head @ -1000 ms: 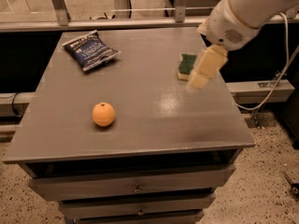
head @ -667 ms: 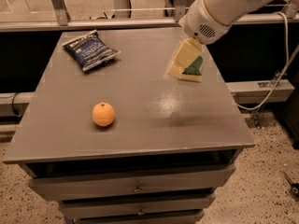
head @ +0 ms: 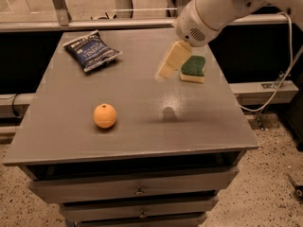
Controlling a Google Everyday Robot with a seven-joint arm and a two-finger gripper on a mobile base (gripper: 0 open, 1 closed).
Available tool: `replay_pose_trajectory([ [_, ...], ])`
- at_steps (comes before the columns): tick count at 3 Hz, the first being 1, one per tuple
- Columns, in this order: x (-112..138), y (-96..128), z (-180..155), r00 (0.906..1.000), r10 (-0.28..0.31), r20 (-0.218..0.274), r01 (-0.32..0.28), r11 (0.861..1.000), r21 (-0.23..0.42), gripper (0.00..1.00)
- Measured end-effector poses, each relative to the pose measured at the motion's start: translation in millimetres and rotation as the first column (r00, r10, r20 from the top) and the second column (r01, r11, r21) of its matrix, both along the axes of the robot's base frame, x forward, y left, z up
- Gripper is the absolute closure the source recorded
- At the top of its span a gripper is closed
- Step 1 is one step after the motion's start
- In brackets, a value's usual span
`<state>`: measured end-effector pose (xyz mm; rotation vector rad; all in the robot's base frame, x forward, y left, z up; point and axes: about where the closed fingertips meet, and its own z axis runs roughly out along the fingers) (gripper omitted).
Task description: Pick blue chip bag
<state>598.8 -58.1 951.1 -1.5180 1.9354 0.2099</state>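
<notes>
The blue chip bag (head: pixel 92 51) lies flat at the table's far left, dark navy with white lettering and pale edges. My gripper (head: pixel 168 63) hangs from the white arm above the middle right of the table, its cream fingers pointing down and to the left. It is well to the right of the bag and holds nothing that I can see.
An orange (head: pixel 104 115) sits on the grey table (head: pixel 142 136) at the front left. A green-and-yellow sponge (head: pixel 192 68) lies at the right, just beside the gripper. Drawers are below the tabletop. A rail and a cable run behind and to the right.
The arm and gripper have moved left across the table, from over the sponge toward the middle. The sponge now mostly shows. The bag and orange have not moved.
</notes>
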Motion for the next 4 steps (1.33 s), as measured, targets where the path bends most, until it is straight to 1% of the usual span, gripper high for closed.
replay_pose_trajectory([
  [1,66,57,-15,0.9998,-0.013,0.013,0.011,0.991,0.131,0.0],
  [2,117,109,-29,0.9999,-0.011,0.006,0.009,0.972,0.236,0.0],
  [3,148,147,-45,0.9999,-0.014,0.002,0.013,0.953,0.303,0.0],
  [4,163,167,-58,0.9998,-0.016,-0.01,0.018,0.946,0.324,0.0],
])
